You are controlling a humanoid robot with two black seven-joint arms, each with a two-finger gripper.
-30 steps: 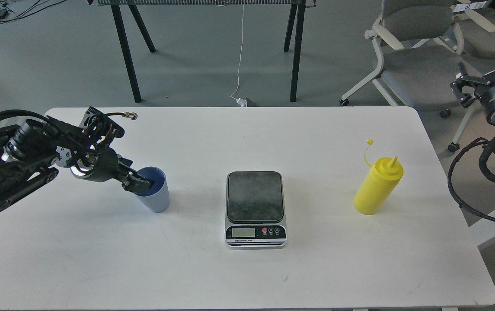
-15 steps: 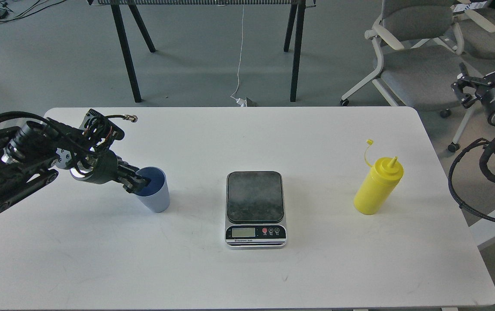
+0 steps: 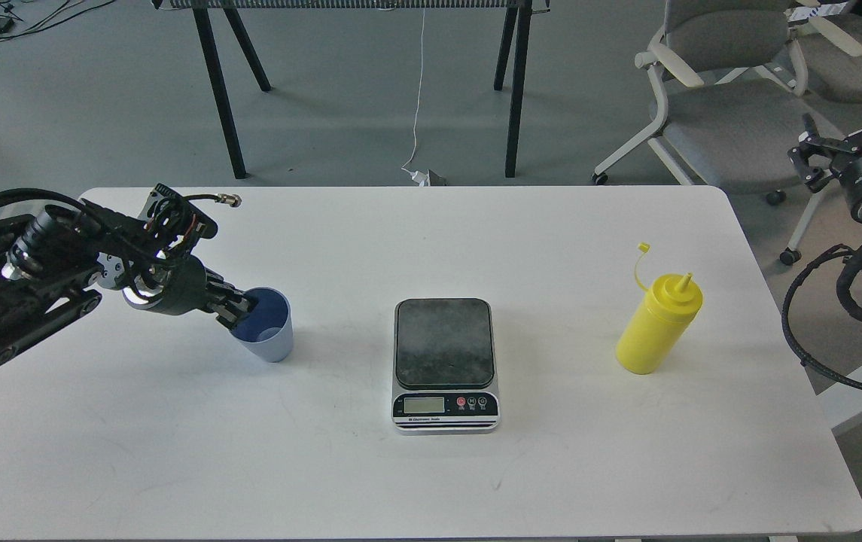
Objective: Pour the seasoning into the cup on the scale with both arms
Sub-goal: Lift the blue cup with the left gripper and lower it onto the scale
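The light blue-grey cup (image 3: pixel 271 337) is at the left of the white table (image 3: pixel 431 482), tilted a little so its inside shows. My left gripper (image 3: pixel 239 309) is shut on the cup's left rim. The scale (image 3: pixel 443 342) sits mid-table with nothing on its dark plate; its LCD faces me. The yellow seasoning bottle (image 3: pixel 657 325) stands upright to the right of the scale, its cap hanging on its tether. My right gripper (image 3: pixel 849 143) is off the table's right edge, well above and right of the bottle, with fingers spread and empty.
Grey office chairs (image 3: pixel 724 105) stand behind the table's right corner, close to my right arm. A black-legged table (image 3: pixel 220 90) and a white cable (image 3: pixel 418 98) are on the floor behind. Looped black cables (image 3: pixel 799 331) hang at the right edge.
My left gripper has closed on the cup's rim and raised it slightly, tilting the cup and shifting it a little up and left. My right gripper has barely moved.
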